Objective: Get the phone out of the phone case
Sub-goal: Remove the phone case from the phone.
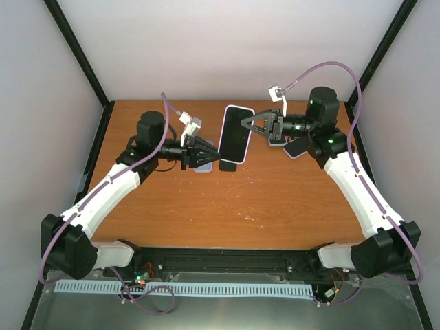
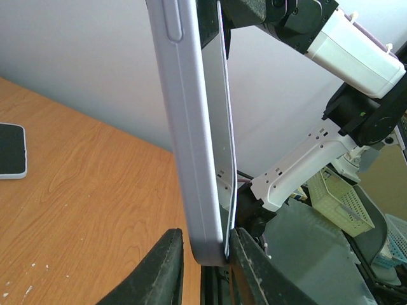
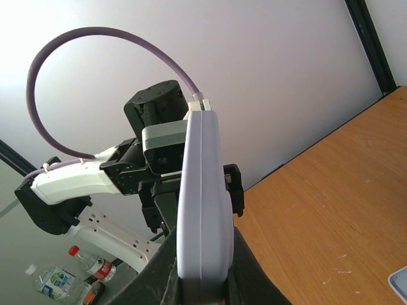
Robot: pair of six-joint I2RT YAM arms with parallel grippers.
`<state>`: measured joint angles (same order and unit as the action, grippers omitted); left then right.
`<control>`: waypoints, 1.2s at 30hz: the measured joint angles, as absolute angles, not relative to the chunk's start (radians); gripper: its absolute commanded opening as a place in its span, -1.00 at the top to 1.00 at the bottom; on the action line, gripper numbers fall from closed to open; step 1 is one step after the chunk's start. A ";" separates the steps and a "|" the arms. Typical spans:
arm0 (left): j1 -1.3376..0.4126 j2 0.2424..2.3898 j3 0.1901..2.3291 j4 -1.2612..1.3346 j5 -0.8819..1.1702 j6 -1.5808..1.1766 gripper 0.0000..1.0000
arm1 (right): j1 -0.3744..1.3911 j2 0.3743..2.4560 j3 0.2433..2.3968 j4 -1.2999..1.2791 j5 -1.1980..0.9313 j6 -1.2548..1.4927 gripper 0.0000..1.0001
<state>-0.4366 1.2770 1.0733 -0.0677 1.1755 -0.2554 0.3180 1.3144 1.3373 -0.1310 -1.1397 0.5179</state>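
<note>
A phone in a lavender phone case [image 1: 234,134] hangs upright above the table between both arms, its dark screen facing the top camera. My right gripper [image 1: 247,124] is shut on the case's upper right edge; in the right wrist view its fingers [image 3: 162,267] press both faces of the case [image 3: 202,190]. My left gripper [image 1: 213,158] is at the lower left corner. In the left wrist view its jaws [image 2: 206,240] straddle that corner of the case [image 2: 191,140]: the right finger [image 2: 245,254] touches the screen side, while a narrow gap separates the left finger [image 2: 166,254] from the back.
A second dark phone [image 1: 295,146] lies on the wooden table [image 1: 275,206] under the right arm, and shows in the left wrist view as a dark phone [image 2: 11,151]. A lavender item [image 1: 203,168] lies beneath the left gripper. Black frame posts stand at the table's corners.
</note>
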 measured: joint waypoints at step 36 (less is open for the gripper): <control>-0.396 1.269 1.027 0.062 1.244 -0.376 0.90 | 0.307 1.315 1.254 0.160 -1.208 0.727 0.94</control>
